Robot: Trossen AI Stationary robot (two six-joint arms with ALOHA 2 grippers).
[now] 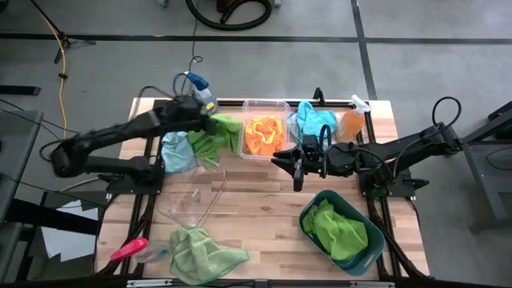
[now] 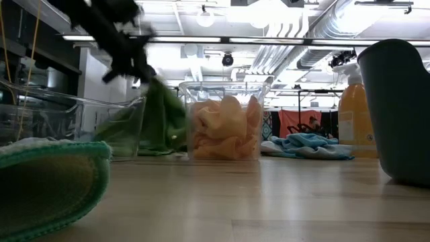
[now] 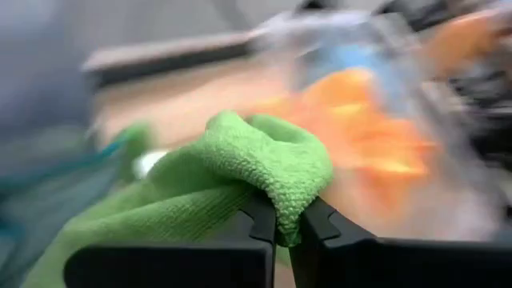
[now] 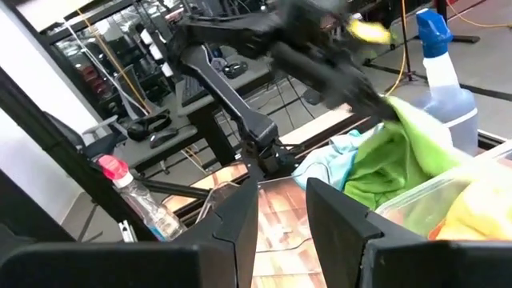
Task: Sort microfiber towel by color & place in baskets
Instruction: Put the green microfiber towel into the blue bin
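Note:
My left gripper [image 1: 210, 122] is at the table's far left, raised above it and shut on a lime green towel [image 1: 220, 136], right beside the clear deep tub [image 1: 282, 108] that holds orange towels [image 1: 264, 134]. A light blue towel [image 1: 178, 152] lies under the green one. My right gripper [image 1: 288, 168] hovers open near the table's middle, nothing between its fingers [image 4: 240, 220]. The clear shallow dish [image 1: 192, 198] sits left of centre. The teal basin [image 1: 376, 248] at the near right holds a green towel [image 1: 340, 228]. Another green towel [image 1: 204, 254] lies at the near left. My left gripper pinches a bunched fold of the green towel [image 3: 282, 192] between its two fingertips [image 3: 260, 220], slanting down at it from the table's left. The rest of the towel hangs below the fingers [image 2: 161, 114], its lower end down by the blue towel.
A blue-capped spray bottle [image 1: 196, 84] stands behind the left gripper, an orange bottle [image 1: 352, 122] at the far right beside another blue towel [image 1: 312, 120]. A clear bottle with a pink top stands at the near left corner. Bare wood shows between dish and basin.

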